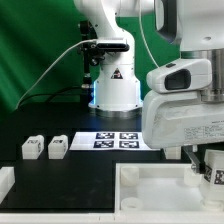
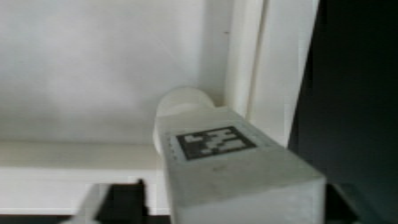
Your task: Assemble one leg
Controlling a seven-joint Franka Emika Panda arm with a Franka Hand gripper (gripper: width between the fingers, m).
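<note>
Across the exterior view spread the black table (image 1: 40, 120). The white arm (image 1: 110, 70) rose from its base at the upper middle of the frame, and its bulky wrist filled the exterior view's right. Along the lower edge, from the middle to the right, lay the large white tray-like square part (image 1: 150, 188).

The marker board (image 1: 115, 140) lay flat at the middle of the frame. Well to the exterior view's left of it stood two more legs (image 1: 31, 148) (image 1: 57, 147), side by side.

At the lower right the gripper (image 1: 207, 168) hung over the tray-like part, closing on the leg (image 2: 214, 150). In the wrist view the leg showed one tagged face to the camera, over the part's pale floor and close beside its raised rim (image 2: 249, 60). Whether the leg touched the floor could not be told.
</note>
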